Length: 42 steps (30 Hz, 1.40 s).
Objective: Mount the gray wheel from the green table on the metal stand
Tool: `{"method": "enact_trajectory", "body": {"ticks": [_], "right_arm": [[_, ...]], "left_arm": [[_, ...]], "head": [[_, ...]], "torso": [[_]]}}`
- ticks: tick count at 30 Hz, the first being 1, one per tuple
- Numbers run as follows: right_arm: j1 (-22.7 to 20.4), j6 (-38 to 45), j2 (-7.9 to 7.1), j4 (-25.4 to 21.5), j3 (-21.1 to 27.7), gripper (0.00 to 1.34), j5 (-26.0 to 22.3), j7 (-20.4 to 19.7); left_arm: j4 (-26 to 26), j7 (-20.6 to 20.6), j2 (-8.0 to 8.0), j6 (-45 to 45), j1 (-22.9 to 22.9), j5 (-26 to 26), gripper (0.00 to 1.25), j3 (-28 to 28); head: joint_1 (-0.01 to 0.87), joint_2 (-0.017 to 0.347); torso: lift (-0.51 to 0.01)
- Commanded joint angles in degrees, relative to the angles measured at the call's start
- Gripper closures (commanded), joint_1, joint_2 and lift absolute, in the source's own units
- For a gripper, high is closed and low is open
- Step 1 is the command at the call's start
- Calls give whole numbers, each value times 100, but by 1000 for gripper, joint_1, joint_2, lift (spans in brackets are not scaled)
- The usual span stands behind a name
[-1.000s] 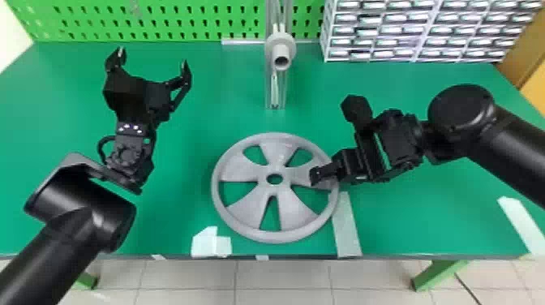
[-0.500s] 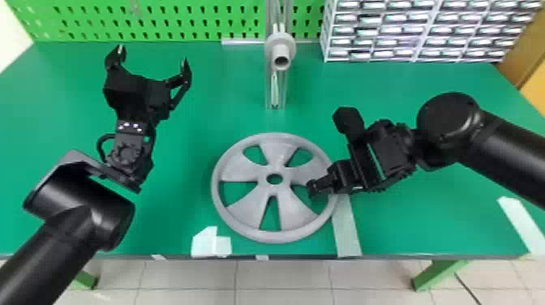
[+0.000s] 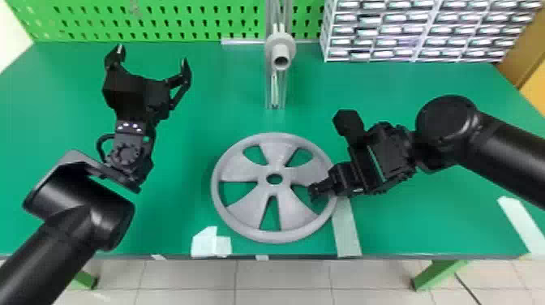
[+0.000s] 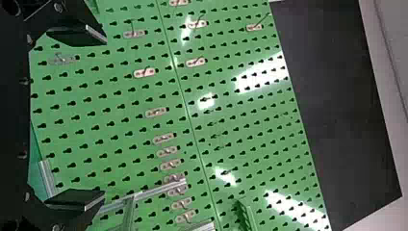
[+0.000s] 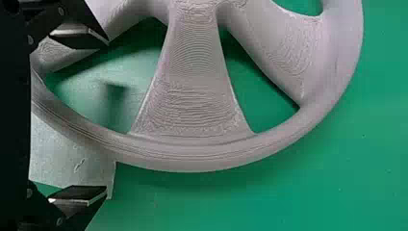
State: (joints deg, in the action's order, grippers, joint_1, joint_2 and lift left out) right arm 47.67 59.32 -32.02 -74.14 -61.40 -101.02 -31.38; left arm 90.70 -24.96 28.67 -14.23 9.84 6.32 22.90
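Two black grippers are out over the green table (image 3: 389, 85), and the gray wheel (image 3: 243, 205) lies flat on it between them, near the front edge! Over on the robot's right, the right gripper (image 3: 334, 190) is down at the wheel's right side, its claw spread. The right wrist view has it up close: one finger of the right gripper (image 5: 106, 118) on the hub side of the rim, the other on the outside, and that curved rim runs between the two. Is either finger touching? I can't tell from here. A pale strip of tape (image 3: 347, 233) runs under that same stretch of rim, and look, it shows just past the wheel's outer edge. Across to the robot's left, the left gripper (image 3: 152, 56) hangs well apart from the wheel, claw wide, fingers pointing toward the green pegboard (image 3: 162, 20). Its wrist view takes in that perforated board, small metal brackets (image 4: 156, 112) dotted across it, with a dark panel (image 4: 344, 110) beside it. And straight beyond the wheel, upright at the back of the table, there's the metal stand (image 3: 275, 91), a gray round mount (image 3: 280, 45) with a hollow tube facing out. White racked drawers (image 3: 413, 40) sit to the right of the stand, and a cut patch of tape (image 3: 211, 242) sits by the wheel's near left.
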Motion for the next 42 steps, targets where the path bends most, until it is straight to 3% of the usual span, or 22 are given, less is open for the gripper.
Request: {"method": "enact_trajectory", "body": {"ticks": [1, 6, 33, 42], "right_arm": [[5, 0, -6, 5, 14, 349, 29, 0], [5, 0, -6, 5, 5, 550, 38, 0], [58, 27, -86, -4, 84, 618, 188, 0], [75, 53, -68, -4, 172, 736, 275, 0]], "left_arm": [[0, 0, 7, 0, 0, 1, 157, 13], [0, 0, 15, -9, 0, 18, 157, 13], [0, -9, 42, -18, -9, 27, 157, 57], [0, -9, 51, -27, -18, 36, 157, 66]], "head": [[867, 52], [867, 52], [867, 52], [867, 52]], "torso": [[-100], [-100], [-100], [-100]]}}
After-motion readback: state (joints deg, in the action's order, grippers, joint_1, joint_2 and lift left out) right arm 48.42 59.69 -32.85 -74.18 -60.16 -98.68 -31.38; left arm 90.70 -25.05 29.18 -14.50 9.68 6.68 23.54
